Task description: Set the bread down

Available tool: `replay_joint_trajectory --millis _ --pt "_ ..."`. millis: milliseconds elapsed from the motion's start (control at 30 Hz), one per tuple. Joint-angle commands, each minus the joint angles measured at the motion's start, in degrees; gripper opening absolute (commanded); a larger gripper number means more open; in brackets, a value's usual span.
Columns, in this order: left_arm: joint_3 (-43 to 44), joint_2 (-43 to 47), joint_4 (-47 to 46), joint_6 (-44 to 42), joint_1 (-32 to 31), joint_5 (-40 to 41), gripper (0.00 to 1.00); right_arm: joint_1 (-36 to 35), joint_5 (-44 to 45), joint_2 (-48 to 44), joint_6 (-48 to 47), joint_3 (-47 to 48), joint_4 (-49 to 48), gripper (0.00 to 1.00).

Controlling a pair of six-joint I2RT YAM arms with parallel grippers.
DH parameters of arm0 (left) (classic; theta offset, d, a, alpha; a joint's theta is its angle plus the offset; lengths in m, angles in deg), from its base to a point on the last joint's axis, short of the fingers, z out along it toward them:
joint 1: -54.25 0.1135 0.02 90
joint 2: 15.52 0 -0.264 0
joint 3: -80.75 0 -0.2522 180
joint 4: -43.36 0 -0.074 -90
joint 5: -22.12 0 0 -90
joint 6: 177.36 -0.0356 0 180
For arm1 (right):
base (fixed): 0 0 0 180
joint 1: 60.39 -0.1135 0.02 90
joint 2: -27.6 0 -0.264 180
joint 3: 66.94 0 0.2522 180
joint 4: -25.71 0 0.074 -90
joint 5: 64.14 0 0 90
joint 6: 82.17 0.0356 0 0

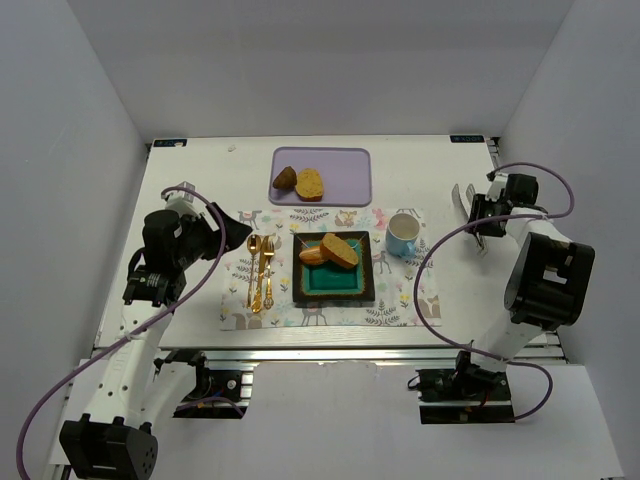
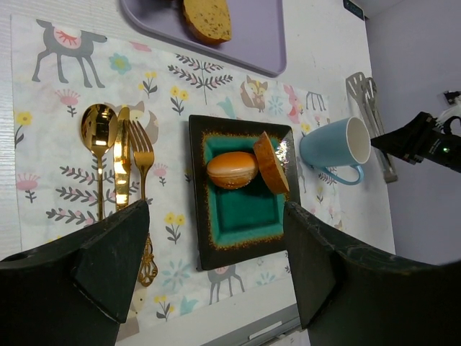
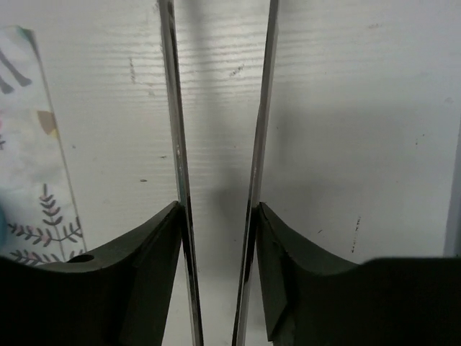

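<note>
Purple tray [image 2: 256, 32] and bread slice [image 2: 205, 18] cut by top edge, tongs [image 3: 173, 108] tips unseen

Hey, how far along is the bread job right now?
Done: two pieces of bread sit on the plate. In hand: the right end effector grips the tongs, which are empty, off to the right of the cup; the left end effector is open and empty. Left: two more pieces wait on the tray, if they are meant to go too.

Bright, even light; soft shadows
</note>
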Motion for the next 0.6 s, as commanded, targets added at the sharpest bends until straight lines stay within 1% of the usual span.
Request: replay_joint_trajectory --millis 0,33,200,267,300,333,467,500,567 --pt "0.25 0.25 -0.48 -0.23 0.07 -0.84 0.84 -0.02 2.57 2.34 -1.76 -1.59 -1.67 0.50" --pt "0.42 0.16 -0.57 -0.23 0.16 -0.84 0.85 -0.02 2.66 3.57 -2.46 -1.86 -1.32 0.54" --pt "0.68 -0.81 -1.36 -0.15 0.16 -1.19 0.86 -0.02 2.23 4.72 -6.59 -2.91 -0.09 0.63" --pt "1.03 -1.16 -1.27 -0.41 0.07 -1.19 0.86 -0.02 1.26 3.67 -7.30 -2.65 0.26 0.76" --pt "1.21 -1.25 -1.18 -0.50 0.07 -1.19 0.86 -0.02 0.91 3.14 -8.43 -2.39 1.66 0.79" --pt "1.39 -1.51 -1.18 -0.67 0.16 -1.10 0.86 -0.02 0.56 1.57 -8.88 -1.43 2.54 0.89" --pt "1.92 -1.78 -0.83 -0.85 0.07 -0.93 0.87 0.07 -2.42 -5.63 -11.78 1.83 7.37 0.89" --pt "1.74 -1.78 -1.09 -0.85 0.07 -0.93 0.88 -0.02 -3.22 -8.87 -12.65 2.44 7.99 0.89" --pt "1.48 -1.43 -1.44 -0.50 0.07 -0.84 0.88 0.07 -4.80 -11.18 -11.35 5.34 9.92 0.89"
